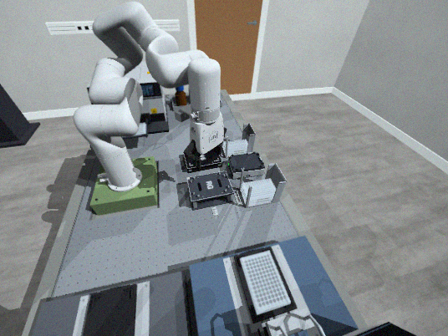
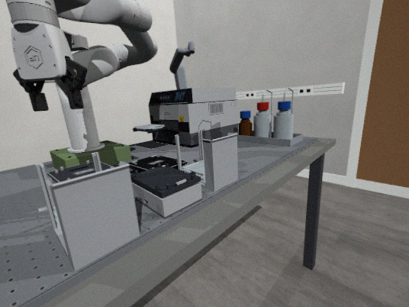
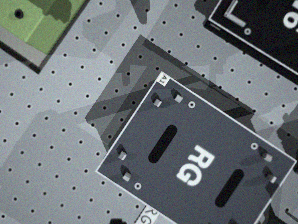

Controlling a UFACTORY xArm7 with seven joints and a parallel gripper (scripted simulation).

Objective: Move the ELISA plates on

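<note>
Your gripper (image 2: 53, 100) hangs with fingers wide apart, empty, above the RG nest (image 3: 200, 160). A white plate (image 1: 264, 282), probably light, stiff and slippery, lies well away, at the table's near end; take it by its long sides.

Top view looks down from high over the near end of the table (image 1: 125, 251), facing the door. Exterior sits low at the table's side, close in. Wrist points straight down, close over the RG nest (image 3: 200, 160), which the top view shares (image 1: 209, 185).
</note>
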